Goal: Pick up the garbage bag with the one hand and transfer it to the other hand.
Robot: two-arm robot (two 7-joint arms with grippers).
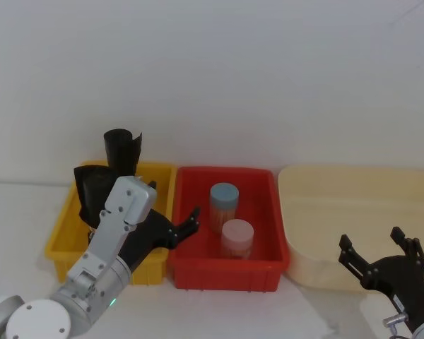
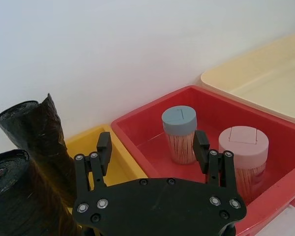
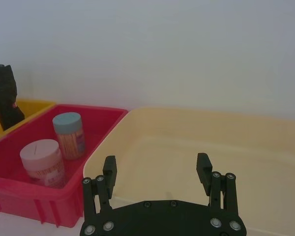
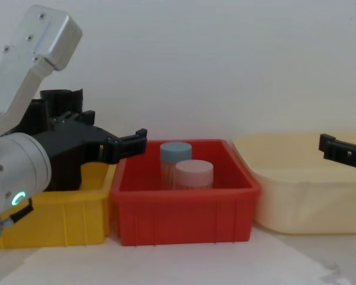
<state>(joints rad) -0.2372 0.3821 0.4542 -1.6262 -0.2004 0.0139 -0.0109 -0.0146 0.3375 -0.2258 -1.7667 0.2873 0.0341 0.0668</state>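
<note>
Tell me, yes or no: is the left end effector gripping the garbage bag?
No; the left end effector is open and empty, the garbage bag standing free in the yellow bin.

Left gripper (image 1: 174, 201): above where the left bin (image 1: 60, 240) and middle bin (image 1: 226, 272) meet.
Garbage bag (image 1: 90, 191): upright in the left bin, to this gripper's left.
Other roll (image 1: 121, 150): same bin, behind the garbage bag, at the back wall.
Jars: in the middle bin, to the gripper's right; the rear jar (image 1: 224, 201) is just behind the front jar (image 1: 237, 239).
Tub (image 1: 318, 183): right of the middle bin, ahead of the right gripper (image 1: 371, 240).
</note>
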